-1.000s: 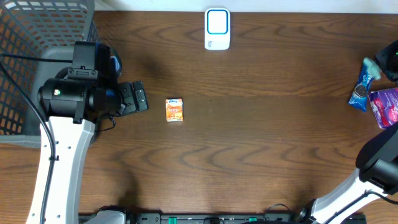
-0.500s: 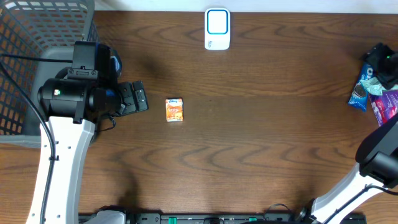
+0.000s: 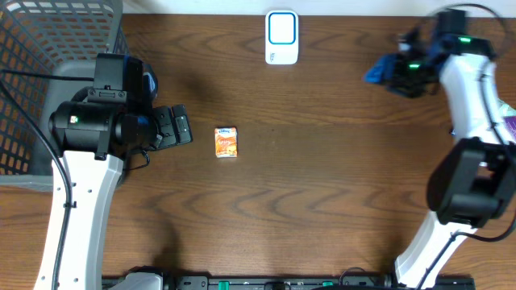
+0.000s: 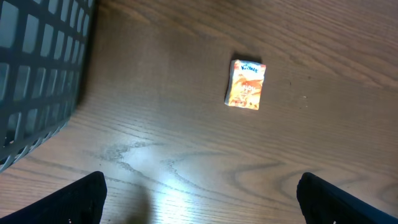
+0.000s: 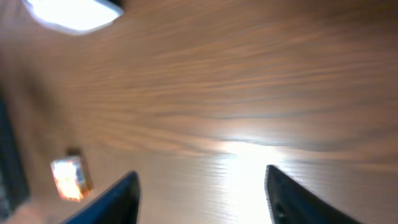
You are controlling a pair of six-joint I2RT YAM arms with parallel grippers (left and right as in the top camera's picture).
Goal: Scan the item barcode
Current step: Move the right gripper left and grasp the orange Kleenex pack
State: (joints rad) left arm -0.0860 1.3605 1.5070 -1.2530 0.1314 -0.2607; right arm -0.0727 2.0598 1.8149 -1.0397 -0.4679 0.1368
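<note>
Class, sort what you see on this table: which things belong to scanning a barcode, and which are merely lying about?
For the job:
scanner
orange packet
left pincer, open, a little short of the packet

Lying about:
basket
purple packet, at the right edge

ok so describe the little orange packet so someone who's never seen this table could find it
On the dark wooden table, look left of centre, just beyond the open left gripper. The small orange packet lies flat there, alone. It is the only orange thing, much smaller than the white device at the far edge.
</note>
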